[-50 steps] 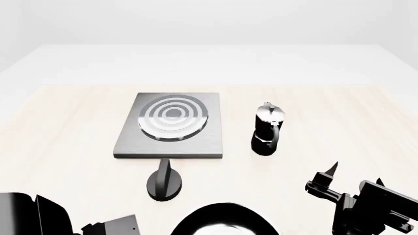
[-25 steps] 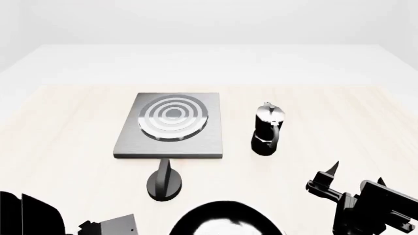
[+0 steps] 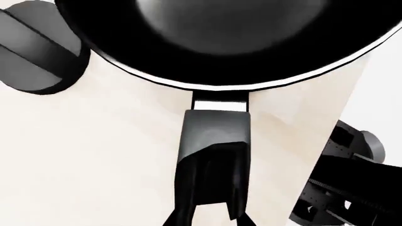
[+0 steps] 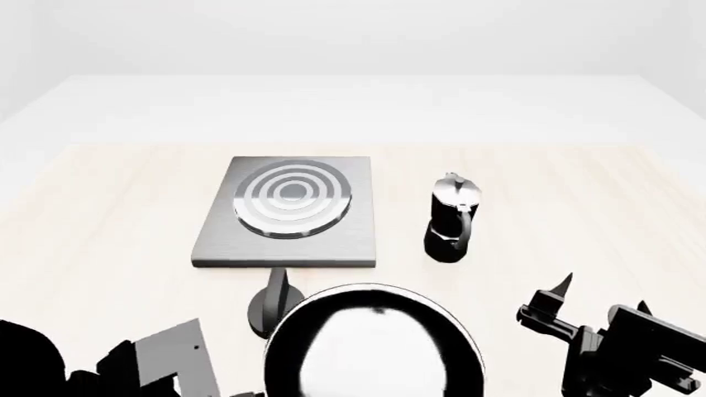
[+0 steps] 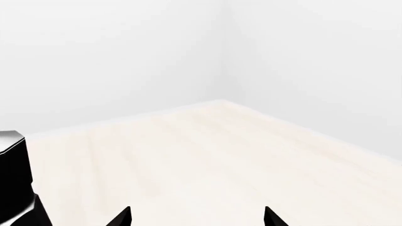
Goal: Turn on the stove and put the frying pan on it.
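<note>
Near the front edge, frying pan (image 4: pixel 373 351) held by its handle (image 3: pixel 213 141) in the closed left gripper (image 3: pixel 210 207), just right of the knob (image 4: pixel 273 308), short of the hotplate (image 4: pixel 289 212). Farther right, moka pot (image 4: pixel 452 218); right gripper (image 5: pixel 196 217) parted, empty.

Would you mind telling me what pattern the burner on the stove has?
Concentric light and grey rings on the stove, clearest in the head view.
</note>
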Motion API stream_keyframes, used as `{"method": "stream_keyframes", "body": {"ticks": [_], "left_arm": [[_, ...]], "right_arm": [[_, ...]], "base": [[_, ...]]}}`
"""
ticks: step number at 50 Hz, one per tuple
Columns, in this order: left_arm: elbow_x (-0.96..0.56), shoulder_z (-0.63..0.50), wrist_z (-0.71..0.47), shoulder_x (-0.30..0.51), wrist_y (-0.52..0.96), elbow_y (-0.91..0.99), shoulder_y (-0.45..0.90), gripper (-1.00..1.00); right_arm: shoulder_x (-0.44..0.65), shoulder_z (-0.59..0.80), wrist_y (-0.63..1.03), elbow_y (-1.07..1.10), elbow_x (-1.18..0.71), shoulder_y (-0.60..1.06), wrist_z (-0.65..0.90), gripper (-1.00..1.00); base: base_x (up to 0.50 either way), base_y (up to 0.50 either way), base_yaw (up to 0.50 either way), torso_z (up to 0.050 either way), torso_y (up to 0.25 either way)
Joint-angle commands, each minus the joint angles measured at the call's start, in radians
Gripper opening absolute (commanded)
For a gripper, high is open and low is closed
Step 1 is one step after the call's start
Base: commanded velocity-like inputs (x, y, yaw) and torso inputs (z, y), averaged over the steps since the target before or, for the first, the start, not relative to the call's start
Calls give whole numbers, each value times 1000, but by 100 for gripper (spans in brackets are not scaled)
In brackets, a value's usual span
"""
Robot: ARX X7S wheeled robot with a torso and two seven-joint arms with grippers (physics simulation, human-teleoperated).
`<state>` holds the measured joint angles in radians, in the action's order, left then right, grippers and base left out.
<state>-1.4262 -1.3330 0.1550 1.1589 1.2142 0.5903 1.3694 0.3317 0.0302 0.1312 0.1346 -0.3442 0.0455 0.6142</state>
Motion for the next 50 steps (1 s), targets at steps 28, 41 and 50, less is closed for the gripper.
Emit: {"method": "stream_keyframes", "body": {"ticks": [28,41,50], "left_arm": [[-557,186,-609,-219,-69,-535,465,-100],[-398,64,-533,-529,27,-1004,618,-100],[-184,-50,-320,-759,-30,-1334,642,-100]], "right_arm": [[5,9,1,2,-5,4,7,100],[4,19,-2,-6,-4,9,5,100],[5,23,0,-9,-6,16,2,100]], "base": [[0,0,0,0,1],[0,0,0,0,2],[0,0,0,0,1]]}}
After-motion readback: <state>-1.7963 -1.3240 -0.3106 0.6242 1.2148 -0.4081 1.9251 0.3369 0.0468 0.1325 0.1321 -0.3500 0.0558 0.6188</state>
